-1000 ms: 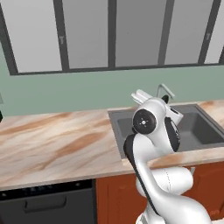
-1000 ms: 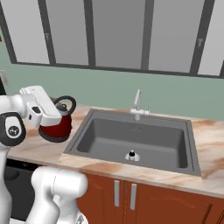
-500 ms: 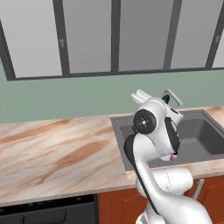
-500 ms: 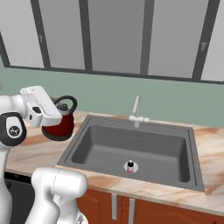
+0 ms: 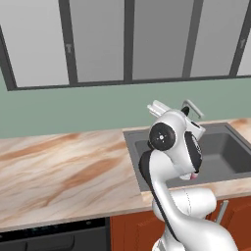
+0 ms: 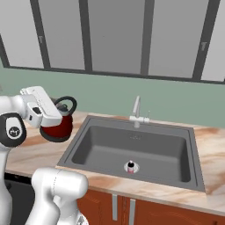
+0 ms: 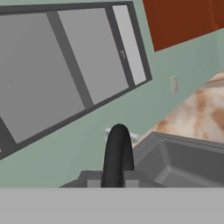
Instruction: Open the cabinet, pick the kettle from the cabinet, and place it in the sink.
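Observation:
The dark red kettle [image 6: 57, 128] hangs by its black arched handle [image 7: 117, 151] in my gripper [image 6: 60, 108], which is shut on that handle. It is held above the marbled countertop [image 6: 41, 153], just left of the sink's left rim. The dark grey sink [image 6: 136, 147] with its thin silver faucet [image 6: 137, 110] lies to the right of the kettle. In the hand view my gripper [image 7: 111, 178] clamps the handle, with the sink [image 7: 183, 162] beyond it. A corner of the reddish-brown cabinet [image 7: 183, 19] shows at the top right there. In the left base view my arm hides the kettle; the sink [image 5: 225, 154] is behind it.
Grey window panes [image 6: 116, 35] with dark frames run along the green wall above the counter. A long stretch of countertop [image 5: 59, 171] lies left of the sink. Low reddish cabinets [image 6: 145, 212] sit under the sink, and a dark appliance front [image 5: 49, 239] sits under the counter.
The whole picture has shifted in both base views, so the camera has moved; the sink now looks a little lower and nearer. The kettle stays held by its handle.

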{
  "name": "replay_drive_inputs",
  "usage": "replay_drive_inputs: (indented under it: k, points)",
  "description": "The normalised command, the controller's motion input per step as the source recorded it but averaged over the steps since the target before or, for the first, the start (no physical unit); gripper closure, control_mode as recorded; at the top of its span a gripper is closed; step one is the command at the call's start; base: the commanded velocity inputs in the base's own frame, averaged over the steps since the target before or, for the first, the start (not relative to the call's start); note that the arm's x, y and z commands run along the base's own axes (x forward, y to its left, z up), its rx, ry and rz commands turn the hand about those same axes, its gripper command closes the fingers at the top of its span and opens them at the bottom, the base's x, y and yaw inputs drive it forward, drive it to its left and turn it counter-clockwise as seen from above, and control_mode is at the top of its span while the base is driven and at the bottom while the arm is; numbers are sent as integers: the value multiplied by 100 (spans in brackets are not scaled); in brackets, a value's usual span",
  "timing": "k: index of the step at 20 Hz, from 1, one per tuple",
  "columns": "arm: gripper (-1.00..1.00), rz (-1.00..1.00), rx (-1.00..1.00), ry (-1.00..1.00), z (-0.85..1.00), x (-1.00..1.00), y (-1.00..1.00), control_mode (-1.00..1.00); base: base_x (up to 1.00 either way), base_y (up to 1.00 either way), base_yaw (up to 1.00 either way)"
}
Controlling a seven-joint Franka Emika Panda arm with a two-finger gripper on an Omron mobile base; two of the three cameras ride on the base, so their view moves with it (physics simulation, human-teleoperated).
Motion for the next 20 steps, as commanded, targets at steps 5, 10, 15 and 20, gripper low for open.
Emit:
replay_drive_inputs:
  k: [5,10,15,20]
  points:
    - [100,0,0,0,0,0,0,100,0,0,0]
    - [100,0,0,0,0,0,0,100,0,0,0]
    - [100,0,0,0,0,0,0,-100,0,0,0]
    - [100,0,0,0,0,0,0,-100,0,0,0]
